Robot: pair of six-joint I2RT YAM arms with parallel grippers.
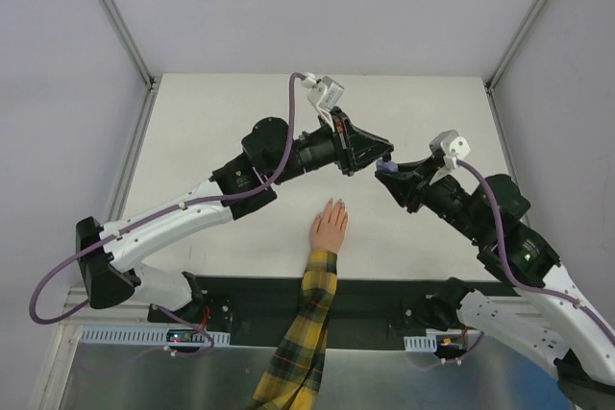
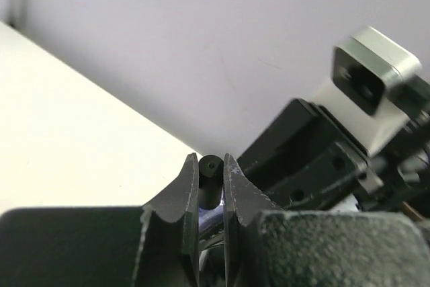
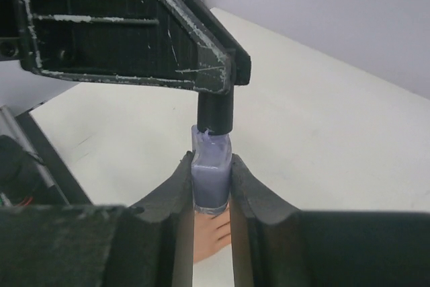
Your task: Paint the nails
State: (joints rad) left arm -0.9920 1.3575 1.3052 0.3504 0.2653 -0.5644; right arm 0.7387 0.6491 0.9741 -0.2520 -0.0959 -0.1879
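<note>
Gripping black cap (image 2: 211,179) — left end effector (image 2: 210,166) clamped tight; right end effector (image 3: 211,166) clamped on purple bottle (image 3: 211,178), cap-to-bottle axis running straight between them. Below both, toward arm bases: nails (image 1: 333,205), hand flat on bench (image 1: 240,112), fingertips pointing toward them; reach looks roughly equal.

You're looking at a lilac bottle (image 3: 211,176) wearing a black cap (image 3: 216,112). The sleeve (image 1: 306,333) is showing yellow-and-dark plaid — the hand (image 1: 329,228) pale, skin-toned.

You'll find nothing legible here: no text, label or number on the purple bottle (image 3: 211,173), its black cap (image 3: 215,113) or the plaid sleeve (image 1: 306,324).
</note>
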